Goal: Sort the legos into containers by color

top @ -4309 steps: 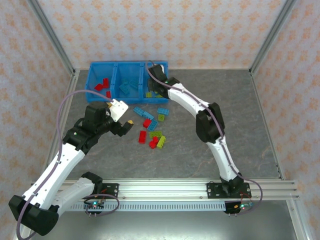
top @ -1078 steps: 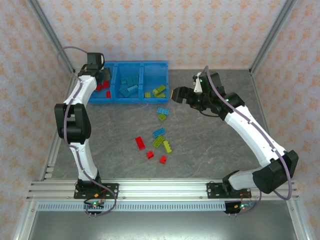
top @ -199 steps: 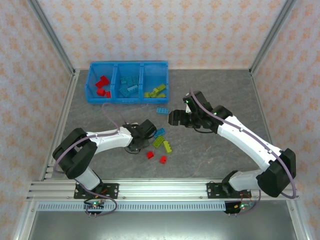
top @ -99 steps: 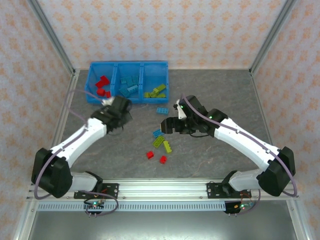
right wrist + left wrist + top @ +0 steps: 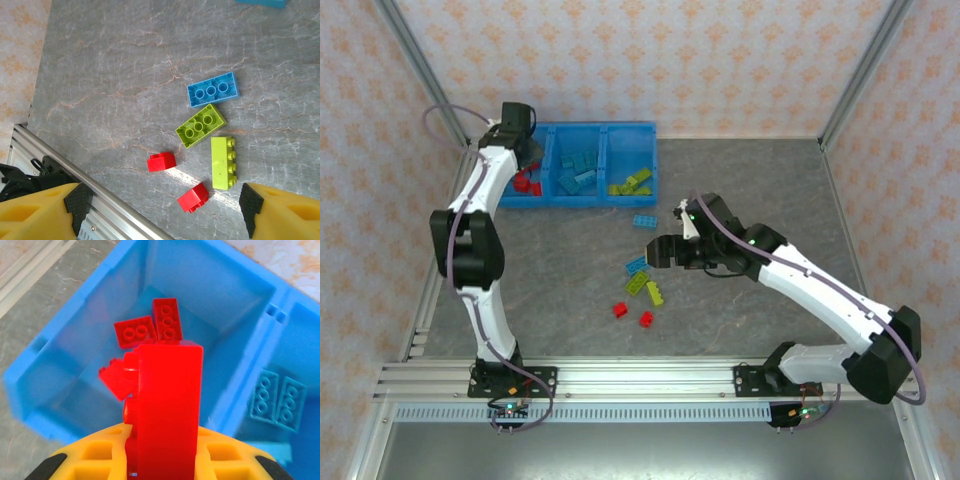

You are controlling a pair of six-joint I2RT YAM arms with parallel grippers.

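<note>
Red lego (image 5: 167,405) is clamped in the left gripper (image 5: 162,460) above the red compartment (image 5: 95,310). Best to release it low, inside the walls. Right gripper (image 5: 162,205) hangs with jaws apart over the loose legos (image 5: 201,125).

I'm working in a robot test booth, a lab set-up. The walls (image 5: 720,60) are flat panels printed with a pale orange pattern, held in bare metal posts (image 5: 861,72) that box in a single table (image 5: 770,190) with a grey stone-look top. Along its near edge runs a slotted aluminium rail (image 5: 650,378). Two white and black arms (image 5: 820,285) are bolted to it, with loose cables (image 5: 447,104) looping off them and small lit circuit boards (image 5: 510,408) just below.
</note>
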